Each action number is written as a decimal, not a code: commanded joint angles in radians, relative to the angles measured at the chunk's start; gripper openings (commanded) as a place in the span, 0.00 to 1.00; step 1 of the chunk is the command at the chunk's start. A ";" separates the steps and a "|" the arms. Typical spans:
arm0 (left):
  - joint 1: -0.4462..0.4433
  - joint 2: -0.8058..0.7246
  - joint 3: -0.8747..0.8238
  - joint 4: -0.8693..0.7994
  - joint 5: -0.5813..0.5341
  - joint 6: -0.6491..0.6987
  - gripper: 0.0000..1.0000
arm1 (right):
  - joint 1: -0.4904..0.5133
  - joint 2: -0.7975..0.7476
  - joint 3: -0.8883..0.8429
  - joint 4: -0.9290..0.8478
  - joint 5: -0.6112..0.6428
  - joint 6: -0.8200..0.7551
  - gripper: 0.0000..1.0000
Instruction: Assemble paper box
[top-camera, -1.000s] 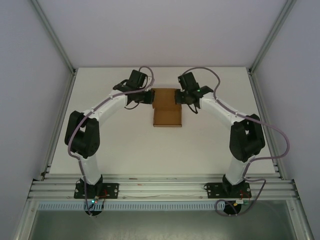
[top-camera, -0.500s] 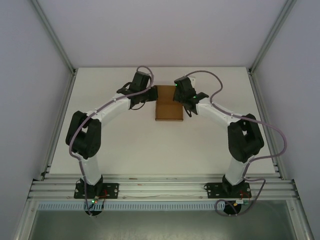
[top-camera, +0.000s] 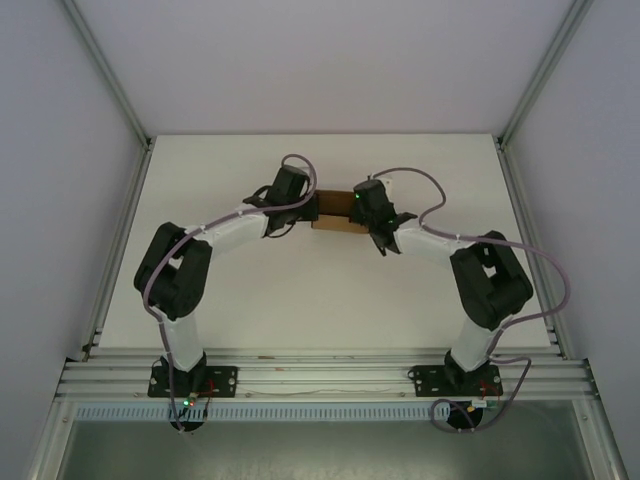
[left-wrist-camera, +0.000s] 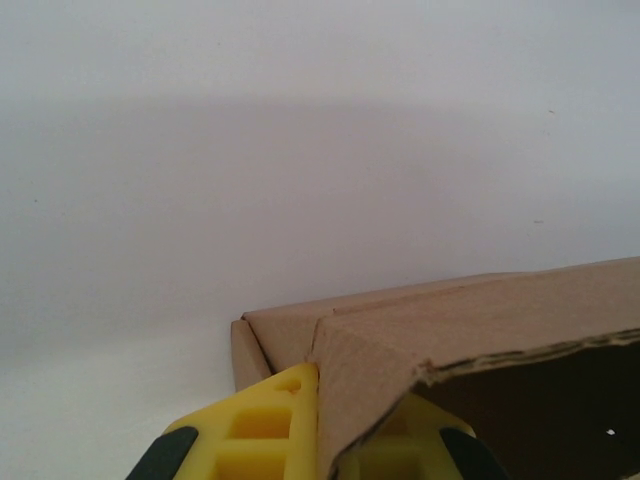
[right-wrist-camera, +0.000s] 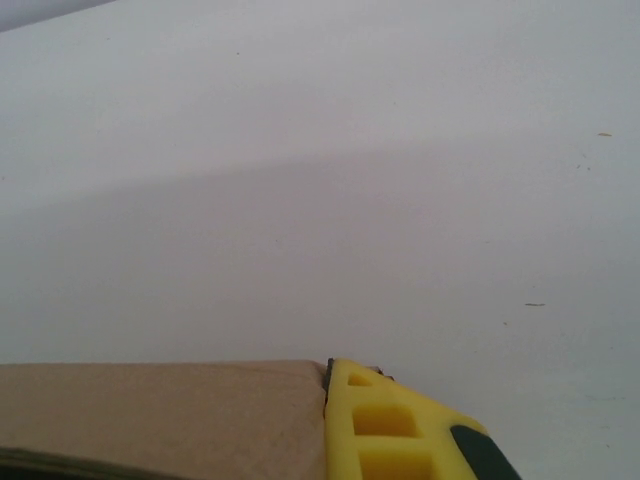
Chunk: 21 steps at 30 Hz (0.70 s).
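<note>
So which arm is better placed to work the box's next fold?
Left, probably. The left fingers straddle a wall of the paper box at its corner, one outside, one inside, so they can fold that panel. The right finger sits beside the box's end; its grip is unclear.

paper box (left-wrist-camera: 500, 320): matt brown cardboard, rough cut edge | left fingers (left-wrist-camera: 262, 425): smooth yellow plastic | table (top-camera: 300, 300): matt white
</note>
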 joint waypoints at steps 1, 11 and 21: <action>-0.018 -0.034 -0.058 -0.004 0.068 0.010 0.09 | 0.021 -0.045 -0.052 0.109 -0.010 -0.048 0.05; -0.016 -0.137 -0.051 -0.101 0.008 0.002 0.55 | 0.050 -0.084 -0.149 0.137 0.014 -0.178 0.06; 0.003 -0.289 -0.025 -0.273 -0.058 -0.034 1.00 | 0.086 -0.109 -0.217 0.199 0.030 -0.309 0.10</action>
